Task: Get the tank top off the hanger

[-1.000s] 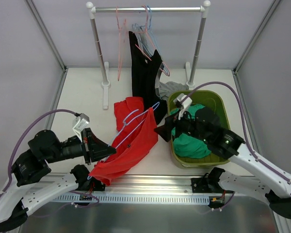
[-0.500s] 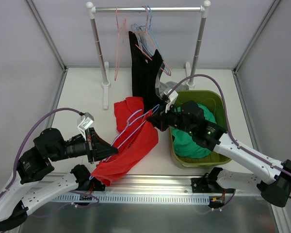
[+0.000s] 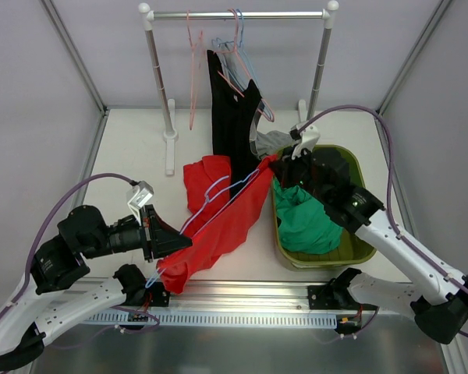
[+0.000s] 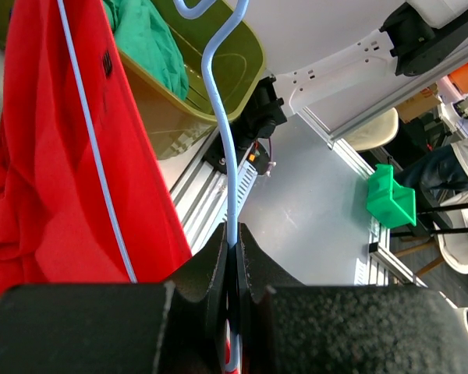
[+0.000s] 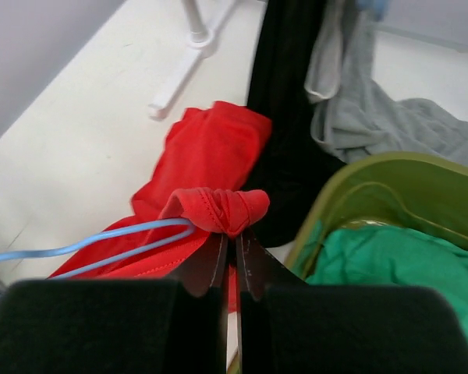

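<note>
1. Jaws of the left claw (image 3: 184, 242) pressed fully together on the light blue wire of the hanger (image 3: 217, 189). Nothing else between the jaws in the left wrist view.
2. Position of the left claw: high over the table (image 3: 132, 148), close to the near edge, left of centre.
3. Jaws of the right claw (image 3: 271, 162) closed tight on a bunched red strap of the tank top (image 3: 226, 222). In the right wrist view, strap gathered into a knot-like fold directly at the fingertips, with the hanger wire running into that fold from the left.
4. Position of the right claw: raised above the table, just beside the far-left corner of the olive bin (image 3: 327, 259).
5. Tank top: red, stretched in a slanted band between the two claws, from near the near edge up toward the bin corner. Remaining fabric heaped on the table around the centre, touching the stretched band.
6. Hanger: threaded through the tank top, wire partly exposed over the red fabric, not free of the garment.
7. Bin: on the right half of the table, holding a green cloth (image 3: 304, 222).
8. Rack (image 3: 238, 14): along the far edge, carrying a black garment (image 3: 228, 125) and several bare hangers. Grey garment (image 3: 279, 140) draped down between rack and bin.
</note>
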